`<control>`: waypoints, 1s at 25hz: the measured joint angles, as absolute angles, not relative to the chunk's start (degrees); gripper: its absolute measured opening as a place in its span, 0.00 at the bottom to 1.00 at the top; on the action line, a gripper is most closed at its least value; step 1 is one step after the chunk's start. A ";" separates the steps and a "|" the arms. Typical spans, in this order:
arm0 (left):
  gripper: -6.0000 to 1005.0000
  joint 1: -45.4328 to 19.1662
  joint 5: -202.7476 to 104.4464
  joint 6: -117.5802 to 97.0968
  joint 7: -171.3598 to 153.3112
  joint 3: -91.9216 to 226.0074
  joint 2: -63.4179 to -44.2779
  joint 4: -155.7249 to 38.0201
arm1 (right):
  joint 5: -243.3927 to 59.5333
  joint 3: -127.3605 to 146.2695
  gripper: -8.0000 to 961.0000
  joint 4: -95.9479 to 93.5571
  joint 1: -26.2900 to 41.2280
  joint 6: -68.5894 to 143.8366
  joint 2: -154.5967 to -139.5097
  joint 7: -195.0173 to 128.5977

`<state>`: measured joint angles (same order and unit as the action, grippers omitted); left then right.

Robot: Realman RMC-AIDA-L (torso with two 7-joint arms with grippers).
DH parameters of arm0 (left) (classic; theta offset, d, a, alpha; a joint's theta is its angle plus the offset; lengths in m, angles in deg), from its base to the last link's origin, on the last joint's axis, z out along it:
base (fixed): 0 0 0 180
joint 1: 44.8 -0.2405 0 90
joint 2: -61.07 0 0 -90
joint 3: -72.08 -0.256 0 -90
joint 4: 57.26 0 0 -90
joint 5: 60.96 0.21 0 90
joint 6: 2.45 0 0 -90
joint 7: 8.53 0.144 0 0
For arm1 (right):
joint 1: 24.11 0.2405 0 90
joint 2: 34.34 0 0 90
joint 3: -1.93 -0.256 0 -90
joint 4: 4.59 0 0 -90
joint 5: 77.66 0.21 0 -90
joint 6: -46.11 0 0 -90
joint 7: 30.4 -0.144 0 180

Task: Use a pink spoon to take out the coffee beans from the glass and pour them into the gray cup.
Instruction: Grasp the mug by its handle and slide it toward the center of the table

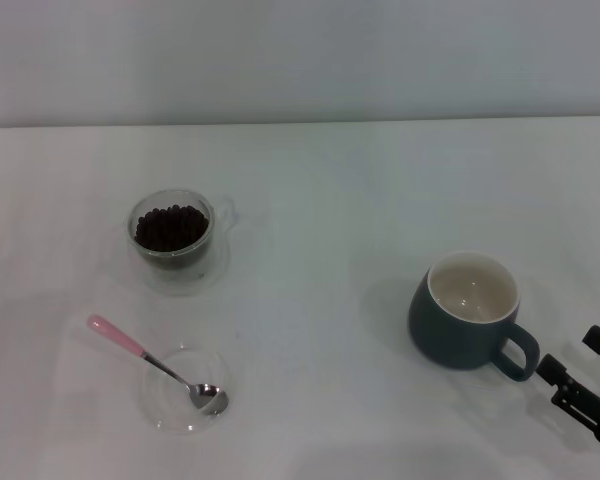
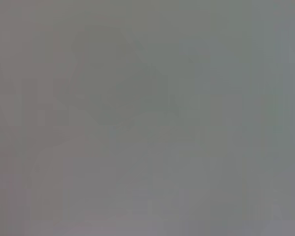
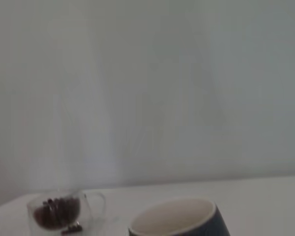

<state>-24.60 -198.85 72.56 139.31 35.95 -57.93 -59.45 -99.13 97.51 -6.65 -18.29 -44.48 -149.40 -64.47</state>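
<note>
The glass (image 1: 172,240) stands at the back left of the white table, filled with dark coffee beans (image 1: 170,227). The pink spoon (image 1: 120,338) lies in front of it, its metal bowl resting in a shallow clear dish (image 1: 170,412) and its pink handle pointing back left. The gray cup (image 1: 465,335) stands at the right, cream inside and empty, its handle toward my right gripper (image 1: 576,356). That gripper is open and empty, just right of the handle at the table's front right. The right wrist view shows the glass (image 3: 88,209), the beans (image 3: 56,212) and the cup's rim (image 3: 179,221). The left gripper is out of view.
The white table (image 1: 320,200) runs back to a pale wall. The left wrist view shows only a plain grey surface.
</note>
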 joint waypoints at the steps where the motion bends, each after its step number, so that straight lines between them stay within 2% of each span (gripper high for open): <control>1: 0.83 -24.56 -198.69 72.55 139.31 35.95 -57.96 -59.41 | -99.15 97.65 0.91 -6.67 -18.24 -43.88 -149.42 -64.47; 25: 0.83 -23.56 -198.94 72.44 139.04 36.37 -57.87 -59.14 | -96.53 97.22 0.83 3.64 -16.09 -22.84 -149.53 -63.88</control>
